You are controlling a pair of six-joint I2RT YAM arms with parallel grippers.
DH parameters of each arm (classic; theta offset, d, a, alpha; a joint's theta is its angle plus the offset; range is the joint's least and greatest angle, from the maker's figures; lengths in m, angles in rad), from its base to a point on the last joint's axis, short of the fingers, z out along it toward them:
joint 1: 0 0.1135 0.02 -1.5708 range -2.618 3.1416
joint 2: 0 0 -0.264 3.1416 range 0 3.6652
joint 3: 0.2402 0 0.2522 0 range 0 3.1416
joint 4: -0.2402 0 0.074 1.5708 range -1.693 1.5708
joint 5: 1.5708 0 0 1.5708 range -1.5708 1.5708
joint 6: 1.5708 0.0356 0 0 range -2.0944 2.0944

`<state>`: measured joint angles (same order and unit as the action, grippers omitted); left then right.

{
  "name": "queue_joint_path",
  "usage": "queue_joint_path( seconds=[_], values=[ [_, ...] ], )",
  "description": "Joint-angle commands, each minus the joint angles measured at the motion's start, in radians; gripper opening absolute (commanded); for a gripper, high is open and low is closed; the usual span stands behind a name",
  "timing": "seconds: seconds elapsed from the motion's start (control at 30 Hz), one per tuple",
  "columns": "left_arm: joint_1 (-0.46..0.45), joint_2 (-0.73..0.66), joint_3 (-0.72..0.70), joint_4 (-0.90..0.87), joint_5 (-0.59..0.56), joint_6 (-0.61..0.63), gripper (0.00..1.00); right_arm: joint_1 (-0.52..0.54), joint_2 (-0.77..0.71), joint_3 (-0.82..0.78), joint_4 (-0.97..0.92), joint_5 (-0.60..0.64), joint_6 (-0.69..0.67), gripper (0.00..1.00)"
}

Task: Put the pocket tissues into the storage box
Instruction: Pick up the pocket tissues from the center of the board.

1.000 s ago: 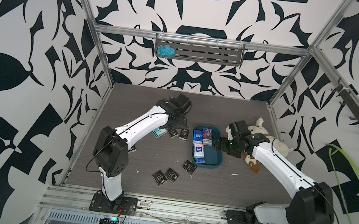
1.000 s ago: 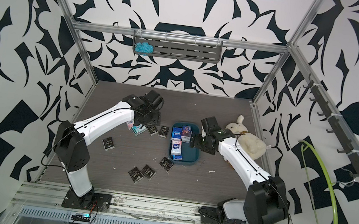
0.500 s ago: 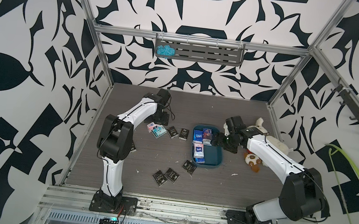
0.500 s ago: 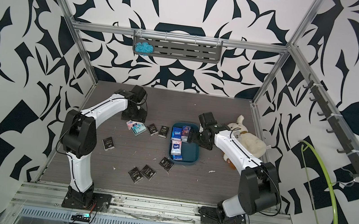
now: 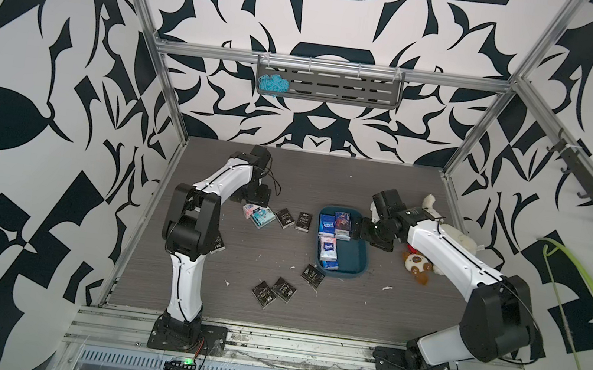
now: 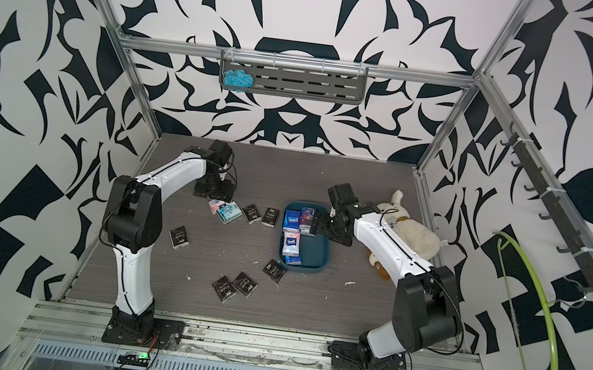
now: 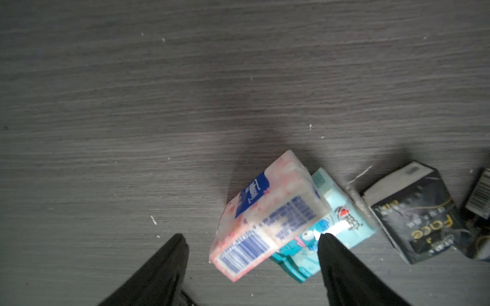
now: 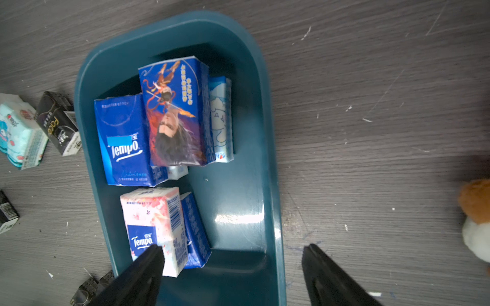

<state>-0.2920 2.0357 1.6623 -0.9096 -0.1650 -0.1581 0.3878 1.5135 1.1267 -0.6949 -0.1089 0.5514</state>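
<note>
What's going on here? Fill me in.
Pocket tissue packets are being gathered into the shallow dark teal-blue plastic tub; several already lie inside. The left hand, open, is poised over a pink-white packet resting partly on a light teal one. The right hand, open and empty, hangs over the tub. Black packets lie loose on the table.

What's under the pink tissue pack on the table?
A light teal packet lies partly under the pink packet. Its covered part is hidden.
</note>
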Motion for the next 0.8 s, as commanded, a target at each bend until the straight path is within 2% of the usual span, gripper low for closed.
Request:
queue_joint_path(
  seconds=[0.0, 0.17, 0.23, 0.4, 0.57, 0.77],
  values=[
    [0.004, 0.049, 0.034, -0.014, 0.021, 0.038, 0.81, 0.003, -0.002, 0.028, -0.020, 0.023, 0.012, 0.86],
    [0.004, 0.068, 0.030, -0.013, 0.067, 0.035, 0.70, 0.003, -0.011, 0.035, -0.026, 0.038, 0.016, 0.86],
    [0.004, 0.067, 0.016, -0.009, 0.078, 0.029, 0.62, 0.003, -0.016, 0.035, -0.028, 0.044, 0.017, 0.86],
    [0.006, 0.041, -0.016, -0.001, 0.083, 0.018, 0.33, 0.003, -0.032, 0.035, -0.033, 0.049, 0.021, 0.86],
    [0.007, -0.019, -0.022, -0.017, 0.063, 0.000, 0.28, 0.003, -0.046, 0.032, -0.042, 0.029, 0.016, 0.86],
    [0.007, -0.148, -0.040, -0.037, 0.096, -0.093, 0.27, 0.035, -0.080, 0.001, 0.010, -0.093, -0.027, 0.85]
  ],
)
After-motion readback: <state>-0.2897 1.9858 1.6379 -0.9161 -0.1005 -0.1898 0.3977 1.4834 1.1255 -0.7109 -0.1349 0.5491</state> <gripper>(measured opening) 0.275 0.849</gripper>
